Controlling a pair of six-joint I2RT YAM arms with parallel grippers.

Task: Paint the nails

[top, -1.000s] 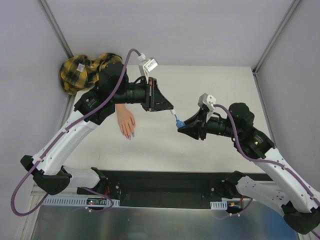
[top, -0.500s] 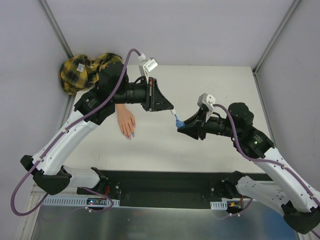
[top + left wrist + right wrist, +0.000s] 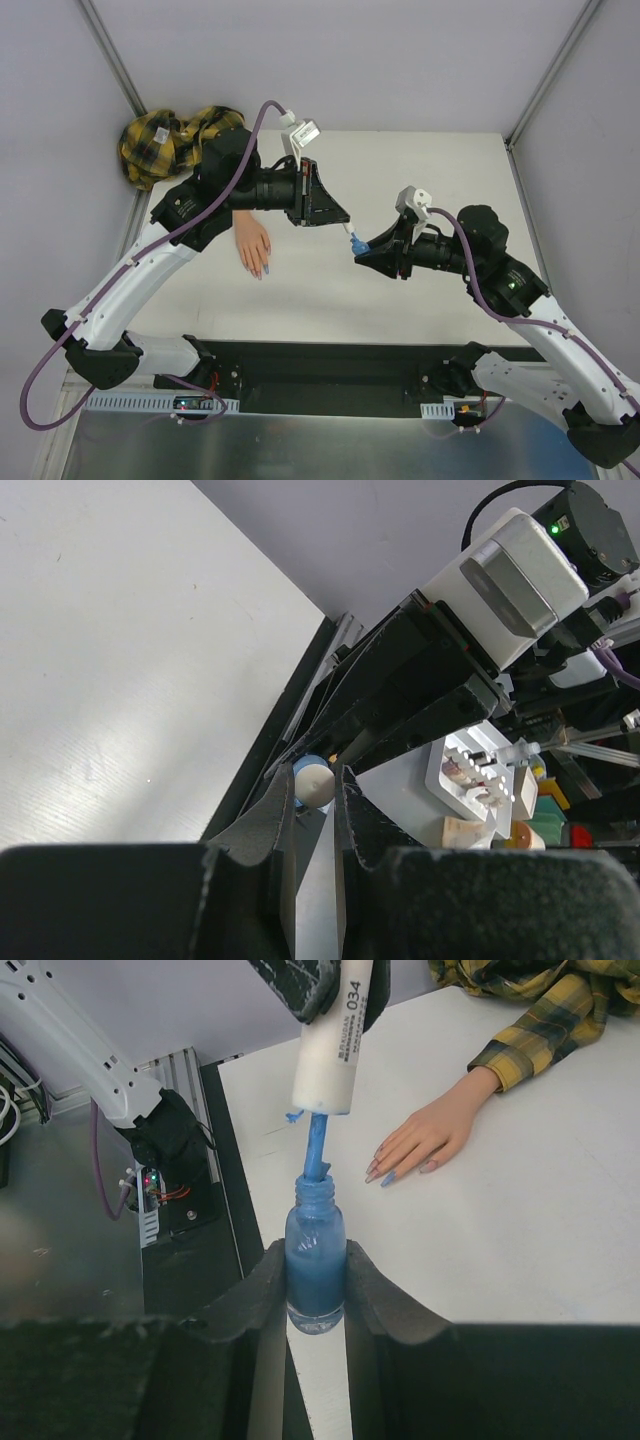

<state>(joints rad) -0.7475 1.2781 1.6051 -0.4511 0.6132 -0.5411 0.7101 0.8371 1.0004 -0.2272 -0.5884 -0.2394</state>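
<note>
Right wrist view puts you at the bottle-closing step: your right gripper [image 3: 316, 1282] clamps the blue bottle [image 3: 315, 1255], your left gripper [image 3: 335, 982] pinches the white cap [image 3: 330, 1050] with its brush [image 3: 315, 1145] in the neck, so next push the brush down into the bottle, seat the cap and let go of it, with the mannequin hand [image 3: 430, 1138] lying flat on the table [image 3: 520, 1220], well apart from the bottle.

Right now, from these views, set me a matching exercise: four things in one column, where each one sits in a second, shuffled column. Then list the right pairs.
Things
1. blue bottle
2. white cap
3. mannequin hand
4. plaid sleeve

Places
A. palm down on the table
B. bunched at the table's far left corner
C. clamped in the right gripper
D. held by the left gripper, its brush stem in the bottle's neck

Pairs: 1-C, 2-D, 3-A, 4-B
</note>
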